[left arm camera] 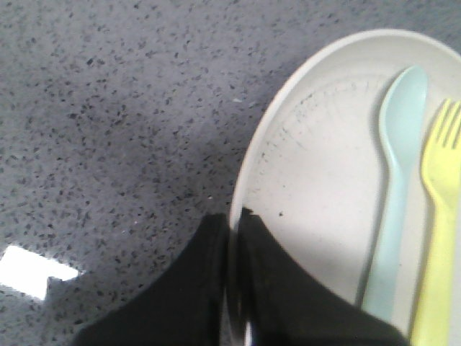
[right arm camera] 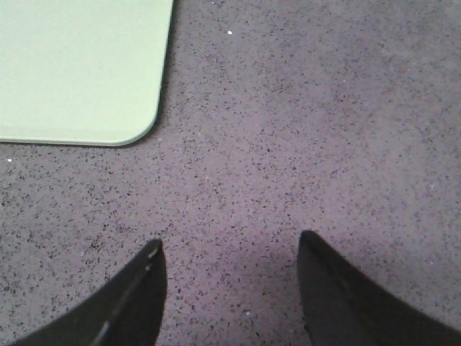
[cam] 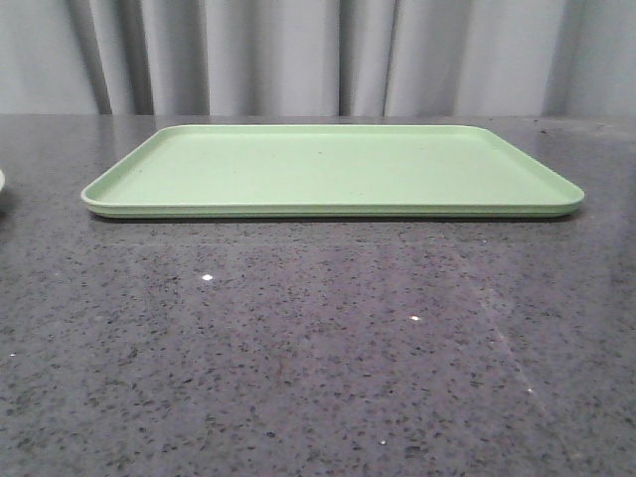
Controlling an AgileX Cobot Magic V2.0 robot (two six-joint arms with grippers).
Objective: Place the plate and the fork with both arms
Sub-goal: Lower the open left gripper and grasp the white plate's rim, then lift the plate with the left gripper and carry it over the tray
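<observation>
The plate [left arm camera: 338,180] sits at the counter's [cam: 318,378] left edge, rim pinched by the left fingers [left arm camera: 232,288]; the fork [left arm camera: 439,238] lies on it, beside a spoon [left arm camera: 392,187]. Right fingers [right arm camera: 230,288] spread empty near the tray [cam: 328,169]

Even, soft light; small glints dot the table [cam: 318,348], a bright glare patch shows in the left wrist view, where the plate [left arm camera: 317,180] looks slightly blurred
</observation>
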